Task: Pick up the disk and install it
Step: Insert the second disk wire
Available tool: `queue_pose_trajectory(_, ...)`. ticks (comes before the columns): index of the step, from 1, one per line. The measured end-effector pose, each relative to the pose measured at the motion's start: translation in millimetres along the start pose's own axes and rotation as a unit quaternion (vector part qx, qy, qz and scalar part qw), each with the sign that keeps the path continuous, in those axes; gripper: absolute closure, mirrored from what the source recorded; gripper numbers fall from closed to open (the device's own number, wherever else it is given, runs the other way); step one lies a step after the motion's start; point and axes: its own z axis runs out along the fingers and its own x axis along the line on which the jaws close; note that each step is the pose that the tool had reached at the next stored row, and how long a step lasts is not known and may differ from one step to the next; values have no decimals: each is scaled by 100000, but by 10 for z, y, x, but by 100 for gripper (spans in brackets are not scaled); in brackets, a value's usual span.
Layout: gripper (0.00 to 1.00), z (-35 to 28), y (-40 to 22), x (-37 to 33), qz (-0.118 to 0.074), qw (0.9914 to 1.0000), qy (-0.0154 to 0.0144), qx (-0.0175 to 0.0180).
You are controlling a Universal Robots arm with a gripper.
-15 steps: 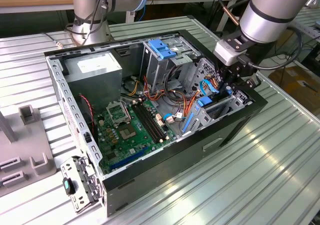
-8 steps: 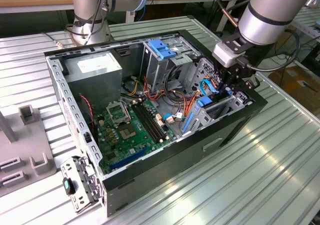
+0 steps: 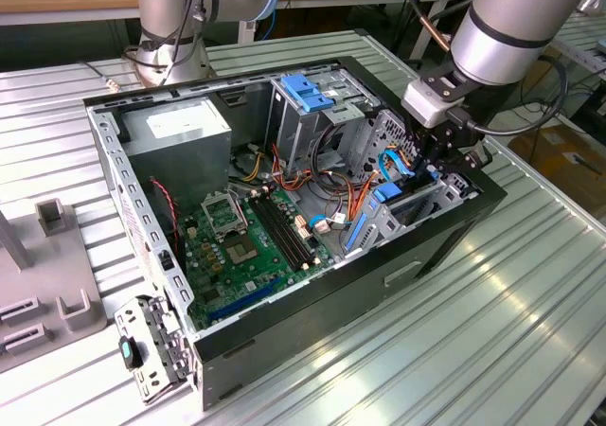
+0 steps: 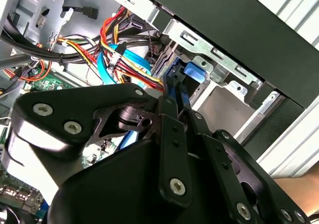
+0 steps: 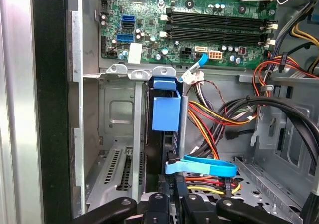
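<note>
An open black computer case (image 3: 445, 241) lies on its side on the ribbed metal tabletop (image 3: 530, 331). Inside it are a green circuit board (image 3: 251, 251), a grey metal box with a plain white sticker (image 3: 180, 128), a metal drive cage topped by blue plastic latch pieces (image 3: 308, 90), and bundles of red, yellow, orange and black wires (image 5: 234, 109). A flat blue cable (image 5: 202, 167) loops across the wires in the first wrist view.

The arm reaches down into the end of the case on the exterior view's right, where the gripper (image 3: 431, 156) sits over a metal bay (image 3: 417, 204) beside the case's front wall. In the first wrist view the disk (image 5: 167, 124) stands on edge in a narrow slot of that bay between thin metal walls, its blue plastic frame facing the camera. Its long axis runs down into the slot, away from the gripper, and its broad faces are parallel to the slot walls. Its label cannot be seen.

In both wrist views the black jaws are drawn close together around the near edge of the blue-framed disk (image 4: 182, 89), pinching it at the mouth of the slot.
</note>
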Motion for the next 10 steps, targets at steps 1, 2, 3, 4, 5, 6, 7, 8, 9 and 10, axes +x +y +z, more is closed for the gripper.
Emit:
queue_pose_trajectory(1, 84, 0, 0, 0, 1, 100000, 2, 1)
queue_pose_trajectory(2, 84, 0, 0, 0, 1, 100000, 0, 2)
queue_pose_trajectory(3, 84, 1, 0, 0, 3, 100000, -2, 1)
queue_pose_trajectory(4, 84, 9, 1, -1, 11, 100000, -105, 22)
queue_pose_trajectory(5, 82, 11, 1, 0, 7, 100000, -98, 14)
queue_pose_trajectory(6, 82, 7, 0, 1, 2, 100000, -61, 7)
queue_pose_trajectory(7, 76, 2, 0, 0, -2, 100000, -8, 2)
queue_pose_trajectory(8, 76, 2, 0, 0, 0, 100000, -3, 1)
queue_pose_trajectory(9, 76, 2, 0, 0, 2, 100000, -4, 2)
queue_pose_trajectory(10, 76, 2, 0, 0, 2, 100000, -4, 0)
